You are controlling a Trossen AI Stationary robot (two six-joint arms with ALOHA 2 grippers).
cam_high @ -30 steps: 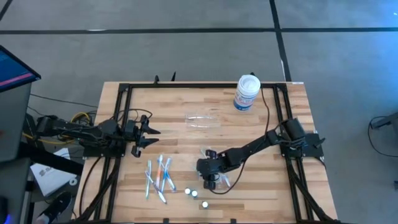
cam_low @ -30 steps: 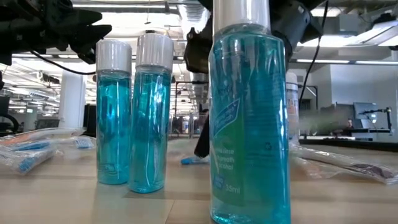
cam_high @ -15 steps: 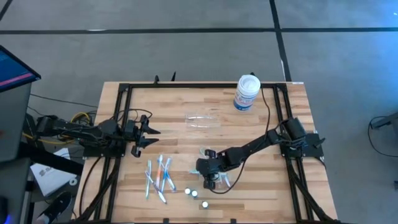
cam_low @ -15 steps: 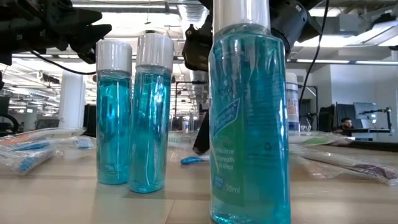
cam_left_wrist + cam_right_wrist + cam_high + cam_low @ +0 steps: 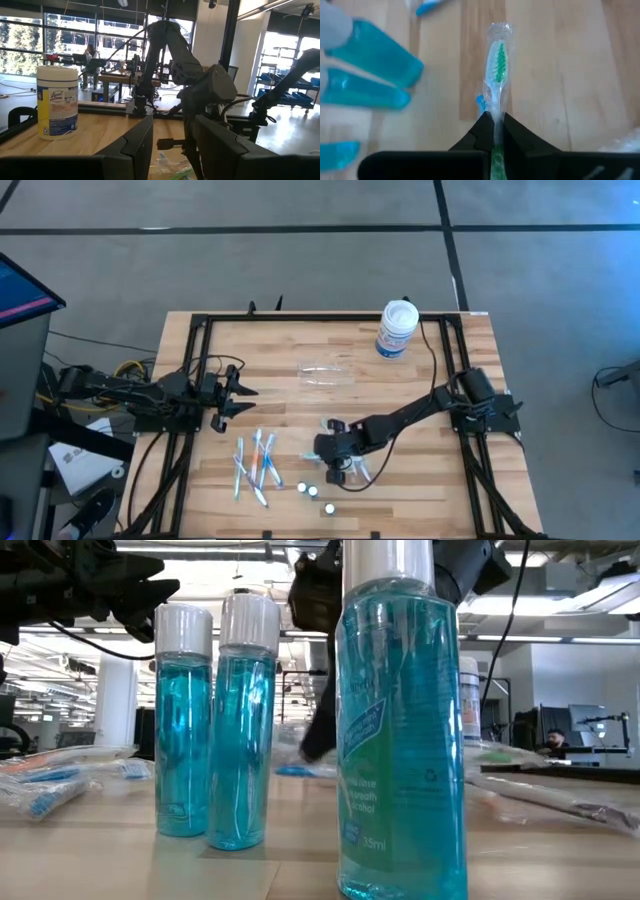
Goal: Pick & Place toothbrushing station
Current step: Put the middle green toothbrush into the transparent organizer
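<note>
We judge the job barely begun: our right gripper pinches a wrapped toothbrush, the clear organizer sits empty mid-table, and our left gripper waits spread.

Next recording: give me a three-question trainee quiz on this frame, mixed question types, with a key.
1. True or false: the right gripper is shut on a green-bristled toothbrush in a clear plastic wrapper.
2. Multiple choice: the white wipes jar with blue label stands (A) at the table's far right corner, (B) among the wrapped toothbrushes, (C) beside the left arm.
3. Fill in: the number of white-capped bottles of blue liquid standing near the low camera is ____.

Key:
1. True; the dark fingers pinch its handle in the right wrist view.
2. A.
3. Three. The left gripper waits open at the table's left edge, and the small clear plastic organizer is still empty.
</note>
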